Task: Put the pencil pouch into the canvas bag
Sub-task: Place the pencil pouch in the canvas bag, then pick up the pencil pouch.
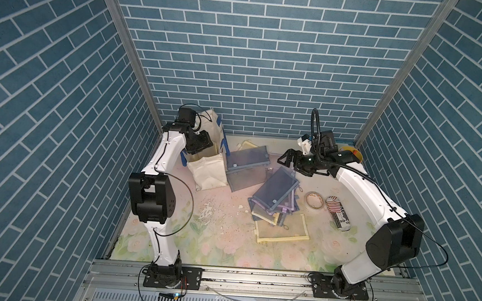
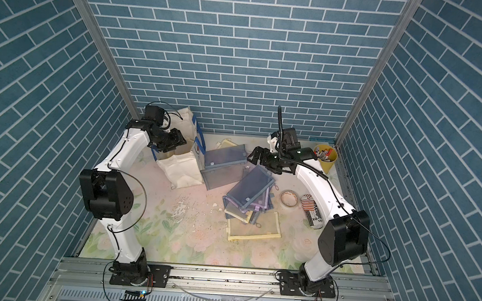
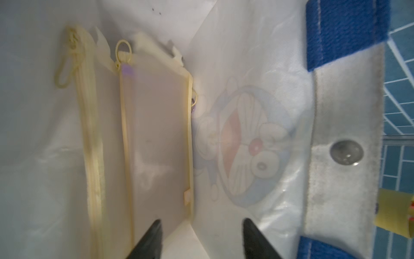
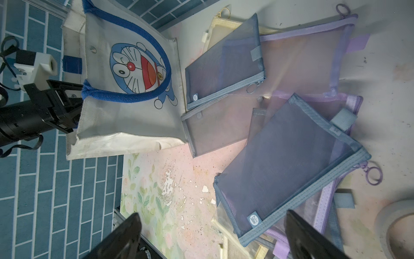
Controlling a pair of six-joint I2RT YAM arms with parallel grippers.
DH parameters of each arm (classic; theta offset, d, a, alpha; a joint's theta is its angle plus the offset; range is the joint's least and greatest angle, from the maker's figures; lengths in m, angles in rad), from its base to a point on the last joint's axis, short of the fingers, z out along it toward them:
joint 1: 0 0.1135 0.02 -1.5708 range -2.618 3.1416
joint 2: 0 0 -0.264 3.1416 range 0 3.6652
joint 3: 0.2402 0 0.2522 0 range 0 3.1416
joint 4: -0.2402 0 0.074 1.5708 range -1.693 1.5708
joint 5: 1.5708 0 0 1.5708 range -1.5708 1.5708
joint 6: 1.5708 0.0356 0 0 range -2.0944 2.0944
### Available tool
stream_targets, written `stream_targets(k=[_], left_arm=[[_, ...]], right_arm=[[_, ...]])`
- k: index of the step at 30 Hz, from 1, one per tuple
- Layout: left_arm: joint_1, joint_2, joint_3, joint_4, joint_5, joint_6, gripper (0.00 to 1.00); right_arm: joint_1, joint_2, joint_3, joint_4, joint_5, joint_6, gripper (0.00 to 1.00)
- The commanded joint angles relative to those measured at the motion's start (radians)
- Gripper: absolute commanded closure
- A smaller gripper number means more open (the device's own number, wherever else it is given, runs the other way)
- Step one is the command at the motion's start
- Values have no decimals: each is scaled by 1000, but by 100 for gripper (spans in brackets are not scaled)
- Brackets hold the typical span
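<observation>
Left wrist view: the left hand (image 3: 201,224) points down into the mouth of the canvas bag (image 3: 246,56), its fingertips (image 3: 156,226) apart with nothing between them. Beyond them, the pencil pouch (image 3: 156,134), a pale mesh one with yellow trim, lies inside the bag and stands on edge against the wall that carries the cartoon print. A second yellow zipper edge (image 3: 89,139) sits beside it, higher in the bag. I cannot tell whether that edge belongs to another pouch. The pouch looks slightly smeared, so it may not be settled. With the pouch inside and the hand open above it, the placing looks done. What remains is probably lifting out without snagging the blue handle (image 3: 345,31) at the bag's rim.

In both top views the bag (image 1: 209,172) stands open-topped, so an arm can reach straight in from above. The right hand (image 4: 212,215) is well apart from the bag, wide open and empty. It hangs over the heap of mesh pouches (image 4: 291,168) lying on the counter (image 1: 219,237) beside the bag's printed face, well placed to pick one up.
</observation>
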Motion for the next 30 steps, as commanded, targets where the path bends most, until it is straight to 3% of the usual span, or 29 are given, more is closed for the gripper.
stream_targets(k=[1,4,7,12,17,22,25,30], left_arm=[[-9,-119,17,-40,-71,55,18],[-28,-180,42,-107,-138,111,6],[-87,-224,70,-171,-200,163,5],[-259,-240,112,-241,-287,197,3],[-437,-179,89,-121,-121,131,4],[-501,-97,-25,127,126,35,6],[-511,-57,-77,185,178,7,6],[-525,4,-147,201,169,25,6]], right_arm=[[-1,5,31,-36,-3,-39,1],[-3,-21,-13,-22,16,-15,1],[-9,-48,-83,20,21,25,1],[-22,-65,-175,91,3,88,1],[-45,-50,-258,156,-30,144,1],[-77,-44,-448,412,-136,293,1],[-77,-25,-486,478,-155,314,1],[-78,13,-498,492,-147,306,1]])
